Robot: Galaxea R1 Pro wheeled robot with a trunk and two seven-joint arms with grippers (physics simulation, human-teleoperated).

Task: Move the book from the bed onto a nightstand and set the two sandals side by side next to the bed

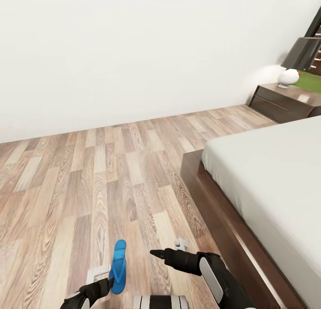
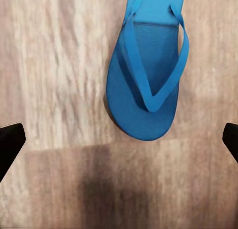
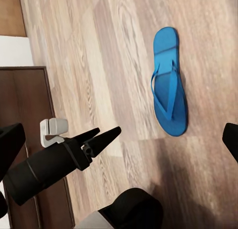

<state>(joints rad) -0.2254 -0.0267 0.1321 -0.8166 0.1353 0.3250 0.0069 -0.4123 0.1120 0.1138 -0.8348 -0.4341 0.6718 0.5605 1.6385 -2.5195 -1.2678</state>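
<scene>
One bright blue sandal (image 1: 118, 266) lies flat on the wood-plank floor, a little left of the bed (image 1: 276, 175). My left gripper (image 1: 100, 287) hovers low beside the sandal's near end. In the left wrist view the sandal (image 2: 148, 75) lies just beyond that open gripper (image 2: 119, 142), with nothing between the fingers. My right gripper (image 1: 154, 253) hangs to the sandal's right, pointing left. It is open (image 3: 119, 140), looking down on the sandal (image 3: 168, 85) and the left arm's black fingers (image 3: 99, 137). The book and the second sandal are out of view.
A dark brown nightstand (image 1: 285, 101) carrying a lamp (image 1: 296, 63) stands against the white wall by the bed's far end. The bed's dark frame (image 1: 209, 202) runs along my right. Two small white camera mounts sit on the grippers.
</scene>
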